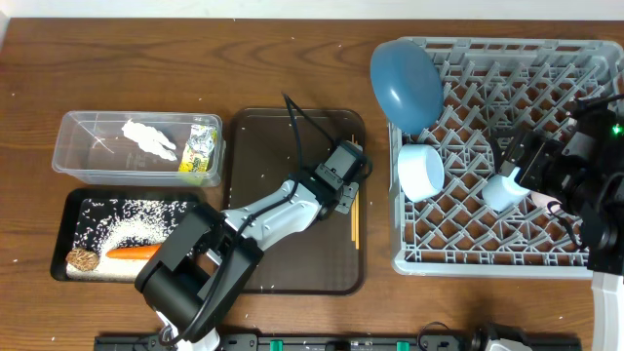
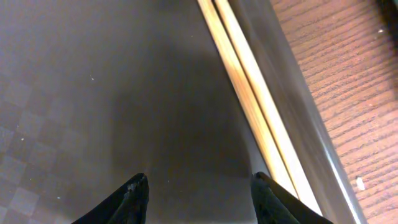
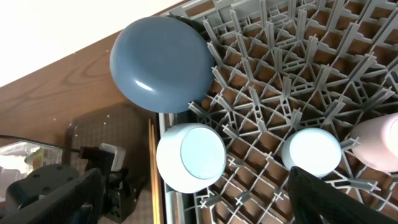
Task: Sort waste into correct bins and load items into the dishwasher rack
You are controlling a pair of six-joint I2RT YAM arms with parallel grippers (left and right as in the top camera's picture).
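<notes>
The grey dishwasher rack [image 1: 458, 255] holds the blue plate [image 1: 405, 83] on edge, the pale bowl [image 1: 421, 171], the light-blue cup [image 1: 504, 190] and the pinkish cup [image 3: 379, 143]. My right gripper [image 1: 522, 161] is open and empty above the rack, beside the light-blue cup [image 3: 311, 151]. The chopsticks [image 1: 356, 219] lie along the right edge of the brown serving tray [image 1: 283, 146]. My left gripper [image 2: 199, 177] is open and empty just above that tray, its right finger next to the chopsticks [image 2: 249, 93].
The clear tub [image 1: 88, 161] holds the white tissue [image 1: 149, 138] and the yellow-green wrapper [image 1: 201, 151]. The black tray [image 1: 60, 234] holds rice [image 1: 136, 219], the brown lump [image 1: 82, 259] and the carrot [image 1: 135, 252]. Bare wood lies between the serving tray and the rack.
</notes>
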